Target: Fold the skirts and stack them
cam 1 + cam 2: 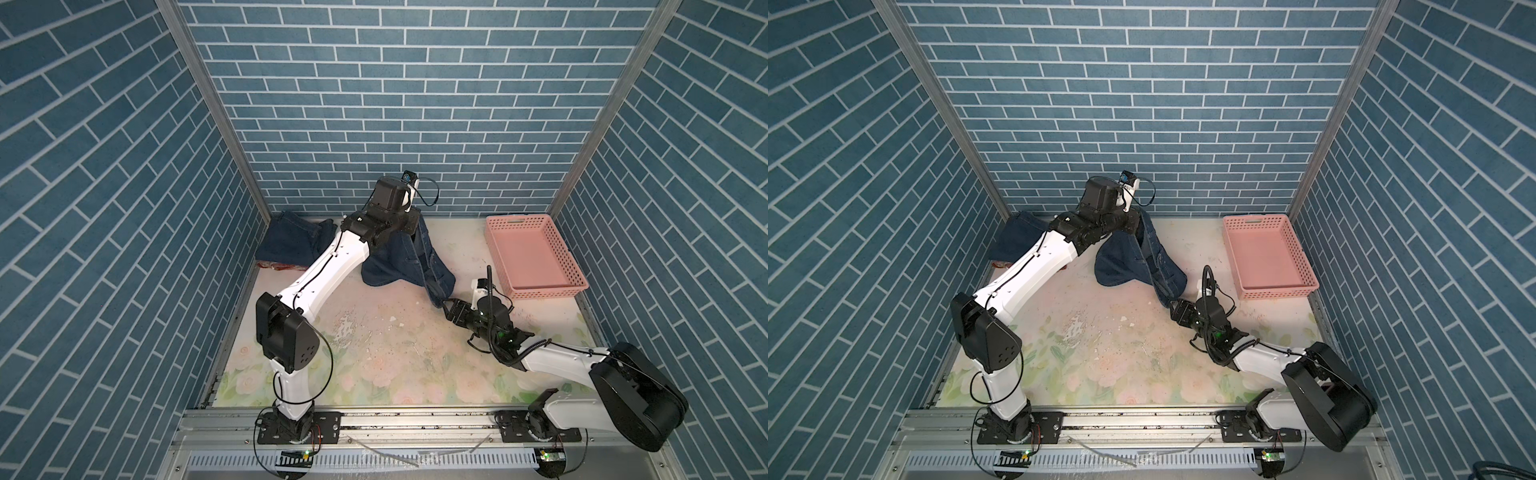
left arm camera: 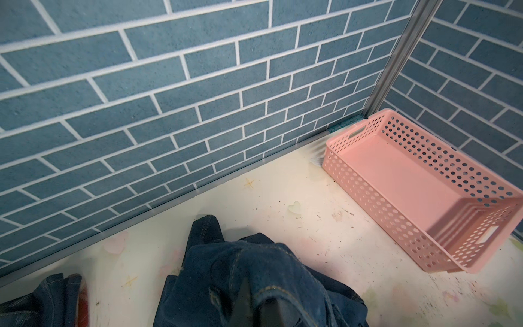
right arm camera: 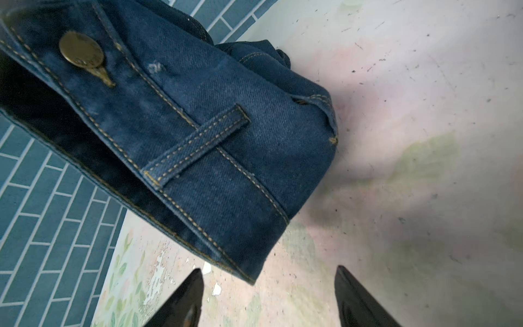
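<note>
Pink basket upright in far right corner of my table, near blue brick walls. Tabletop floral, scuffed, print flaking near middle. Metal rail along near edge.

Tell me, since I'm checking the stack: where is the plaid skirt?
The plaid skirt lies far left in both top views, mostly hidden under the folded denim skirt by the back wall.
</note>
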